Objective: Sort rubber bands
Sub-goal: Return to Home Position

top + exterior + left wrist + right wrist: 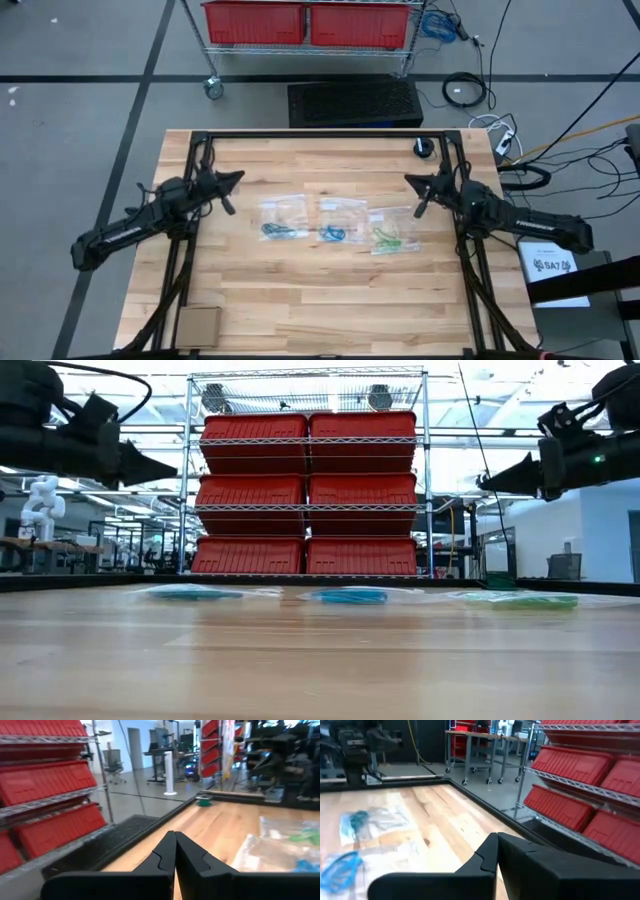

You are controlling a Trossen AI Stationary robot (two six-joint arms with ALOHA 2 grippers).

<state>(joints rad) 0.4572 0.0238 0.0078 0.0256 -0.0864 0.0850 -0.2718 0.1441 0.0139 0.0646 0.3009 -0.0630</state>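
Observation:
Three clear plastic bags lie flat in a row on the middle of the wooden table. The left bag (283, 218) holds teal-blue rubber bands (281, 231), the middle bag (338, 215) blue rubber bands (332, 234), the right bag (392, 228) green rubber bands (389, 238). The low view shows the same piles: teal bands (195, 593), blue bands (350, 596), green bands (530, 600). My left gripper (240, 176) hovers shut near the table's left edge, raised above the wood. My right gripper (407, 180) hovers shut near the right edge, also raised. Both point toward the far middle.
A small dark round object (424, 147) sits at the table's far right corner. A cardboard piece (198, 325) lies at the near left corner. A wire rack with red bins (308, 490) stands beyond the far edge. Bare wood spreads in front of the bags.

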